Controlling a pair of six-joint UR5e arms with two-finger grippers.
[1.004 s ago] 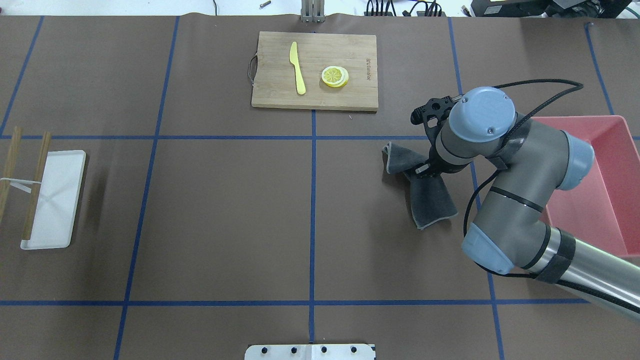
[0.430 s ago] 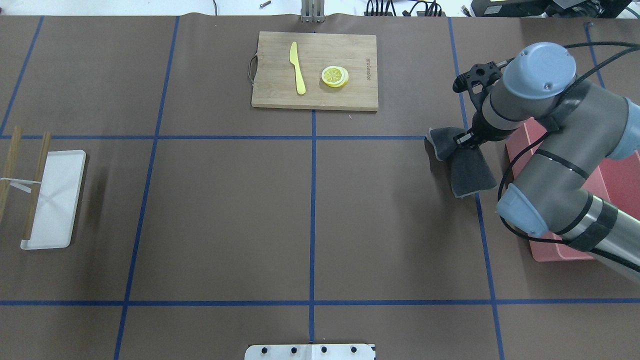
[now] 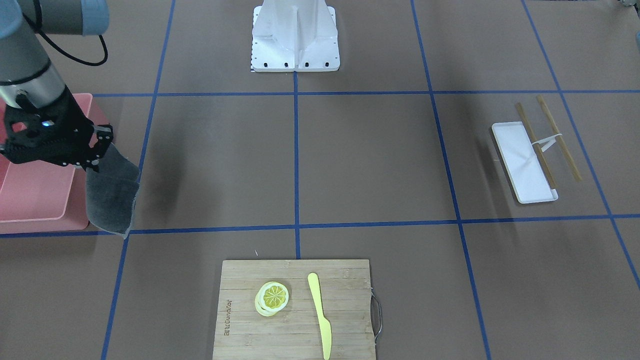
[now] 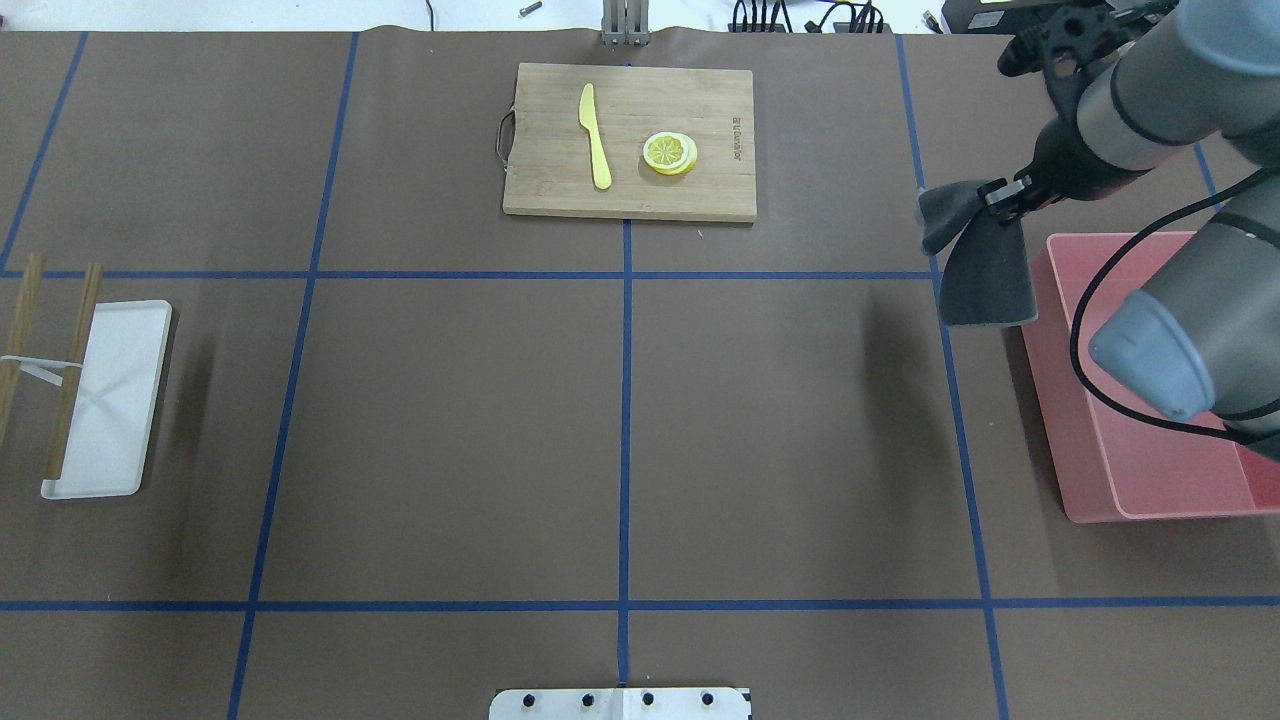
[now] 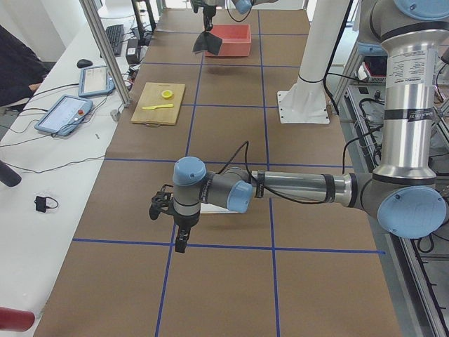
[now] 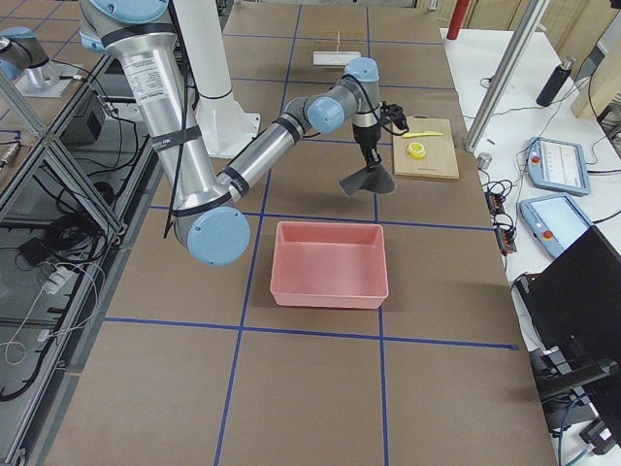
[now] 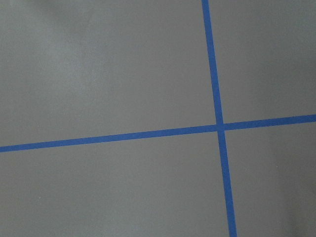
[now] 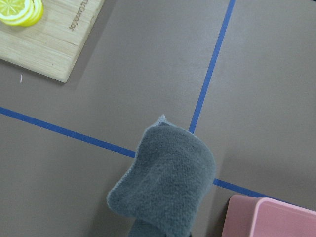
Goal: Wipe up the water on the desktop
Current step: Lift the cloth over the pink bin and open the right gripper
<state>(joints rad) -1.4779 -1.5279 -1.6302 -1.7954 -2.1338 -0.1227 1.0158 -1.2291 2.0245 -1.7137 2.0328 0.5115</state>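
Note:
The brown desktop (image 4: 450,420) with blue tape lines shows no water that I can make out. My right gripper (image 4: 1000,195) is shut on a dark grey cloth (image 4: 985,275) and holds it in the air, hanging down beside the pink bin's left rim. The cloth also shows in the front view (image 3: 112,192), the right wrist view (image 8: 165,182) and the right side view (image 6: 367,182). My left gripper (image 5: 181,242) shows only in the left side view, low over the desktop; I cannot tell whether it is open. The left wrist view shows only bare desktop (image 7: 123,74).
A pink bin (image 4: 1150,480) stands at the right edge. A bamboo cutting board (image 4: 630,190) with a yellow knife (image 4: 596,135) and lemon slices (image 4: 670,153) lies at the far middle. A white tray (image 4: 105,400) with chopsticks (image 4: 75,370) lies at the left.
My right arm has lifted the cloth off the desktop and carried it away and to the right, up beside the pink bin. Nothing else has moved.

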